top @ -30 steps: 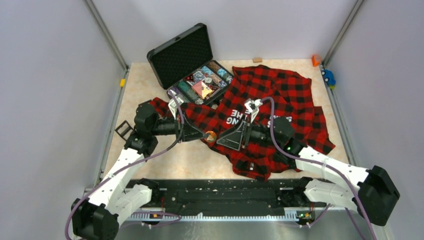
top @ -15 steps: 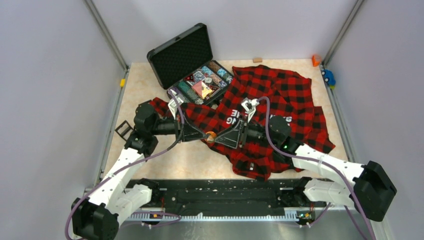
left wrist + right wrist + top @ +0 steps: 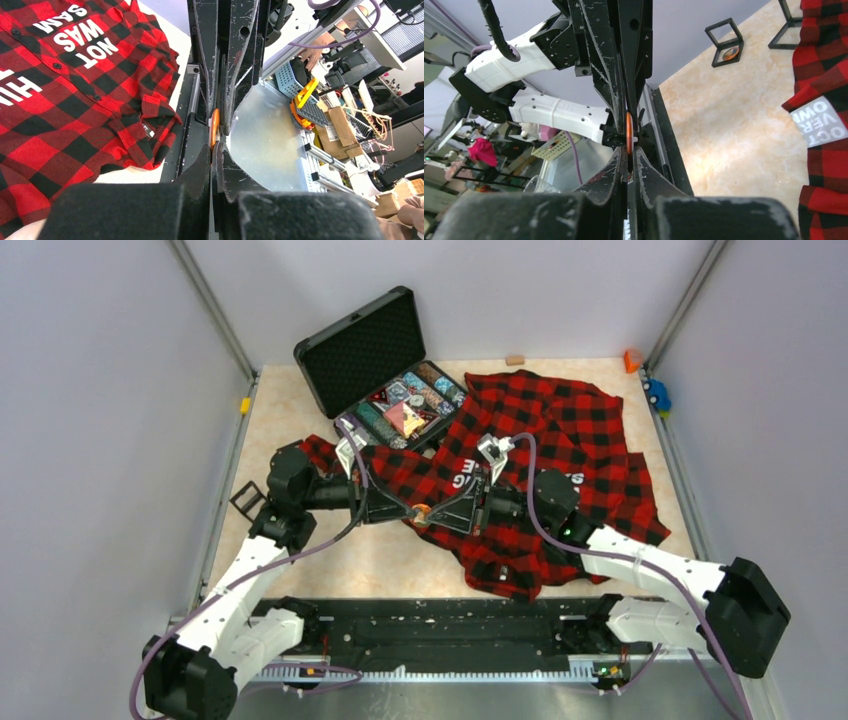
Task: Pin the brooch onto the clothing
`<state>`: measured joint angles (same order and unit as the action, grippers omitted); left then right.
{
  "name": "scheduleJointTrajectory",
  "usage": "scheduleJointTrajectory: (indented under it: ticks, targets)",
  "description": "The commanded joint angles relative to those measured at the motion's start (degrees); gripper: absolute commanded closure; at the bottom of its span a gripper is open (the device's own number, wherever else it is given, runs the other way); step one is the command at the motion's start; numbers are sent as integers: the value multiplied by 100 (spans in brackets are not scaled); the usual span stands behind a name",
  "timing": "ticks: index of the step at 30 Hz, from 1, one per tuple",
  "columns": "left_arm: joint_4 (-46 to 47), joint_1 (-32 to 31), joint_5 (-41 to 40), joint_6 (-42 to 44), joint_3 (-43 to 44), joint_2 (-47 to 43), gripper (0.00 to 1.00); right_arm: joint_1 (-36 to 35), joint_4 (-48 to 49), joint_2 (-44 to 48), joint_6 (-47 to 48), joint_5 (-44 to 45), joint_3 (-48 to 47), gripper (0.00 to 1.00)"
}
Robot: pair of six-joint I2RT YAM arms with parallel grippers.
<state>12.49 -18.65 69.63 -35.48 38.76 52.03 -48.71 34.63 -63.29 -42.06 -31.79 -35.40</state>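
- Leftward since a second ago: the right arm (image 3: 640, 565) has edged slightly farther across the shirt, its elbow still far out on the right.
- Red-and-black checked shirt (image 3: 570, 430) lies rumpled over the right half of the table, white lettering showing, unchanged from before.
- An open black case (image 3: 365, 345) sits at the back left, touching the shirt's far-left edge, its tray full of small bright pieces; it has not shifted.
- Left arm (image 3: 250, 560) reaches in from the left, in the same pose as before.
- Right gripper (image 3: 431, 513) was spread wide and short of the brooch a second ago; now its fingers (image 3: 616, 165) have closed to a thin slit on the disc's edge, tip to tip with the other gripper.
- Left gripper (image 3: 413, 510) stays clamped on the same disc from the opposite side, its fingers (image 3: 200, 160) nearly together.
- Brooch (image 3: 421, 512), a small orange disc, is pinched edge-on between both grippers above the shirt's left edge, beside bare tabletop; it has not moved from that spot.
- Whether its pin touches the cloth cannot be told.
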Motion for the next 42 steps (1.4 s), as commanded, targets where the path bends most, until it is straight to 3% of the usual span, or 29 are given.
scheduleJointTrajectory:
  ticks: [1, 3, 5, 7, 10, 13, 20, 24, 31, 37, 42]
  targets:
    - [281, -40, -29, 22, 19, -30, 100, -86, 257, -12, 138, 10, -257, 100]
    - [110, -50, -176, 146, 35, 6, 95, -87, 170, 18, 237, 110, -257, 100]
    - [-602, -50, -631, 640, 235, -8, 64, -87, -142, 117, 483, 330, -265, 100]
    - [-1702, -43, -1637, 1242, 496, -124, 46, -96, -650, 281, 903, 783, -274, 100]
    - [-2209, -51, -3237, 1371, 504, -480, 34, -207, -1449, 563, 1512, 1993, -267, 100]
    - [-2104, -51, -4077, 927, 347, -773, 33, -521, -1921, 744, 2050, 3336, -234, 100]
    - [-1321, -180, -4233, -1124, -175, -779, 32, -1514, -1688, 483, 2798, 5929, -222, 100]
    - [-894, -477, -4555, -1599, -439, -747, 32, -2095, -1415, 19, 3186, 6980, -394, 100]
    - [-637, -920, -4708, -1894, -459, -312, 31, -2845, -1064, -815, 3908, 8026, -827, 100]
    - [-380, -1157, -4804, -2056, -570, 41, 32, -3062, -871, -1139, 4167, 8189, -1016, 100]
    - [-298, -1221, -4846, -2091, -593, 134, 45, -3103, -888, -1257, 4174, 8165, -1106, 100]
